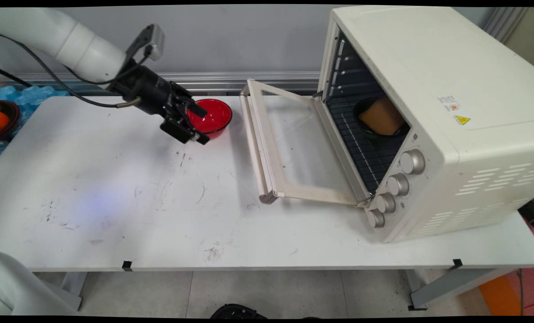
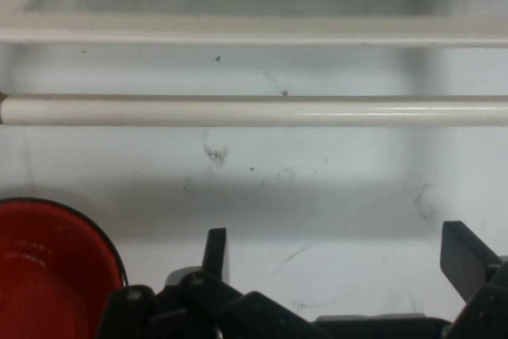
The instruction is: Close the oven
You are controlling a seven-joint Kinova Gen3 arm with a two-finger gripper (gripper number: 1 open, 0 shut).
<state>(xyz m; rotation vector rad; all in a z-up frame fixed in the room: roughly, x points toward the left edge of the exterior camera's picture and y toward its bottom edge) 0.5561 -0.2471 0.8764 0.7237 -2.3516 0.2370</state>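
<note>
Your gripper hangs wide open, empty, just near the red bowl, left of the toaster oven's dropped door.

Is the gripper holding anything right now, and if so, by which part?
Nothing is held: the black two-finger gripper is open and empty above the white table, beside the red bowl.

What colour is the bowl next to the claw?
Red bowl, clearest in the main view.
</note>
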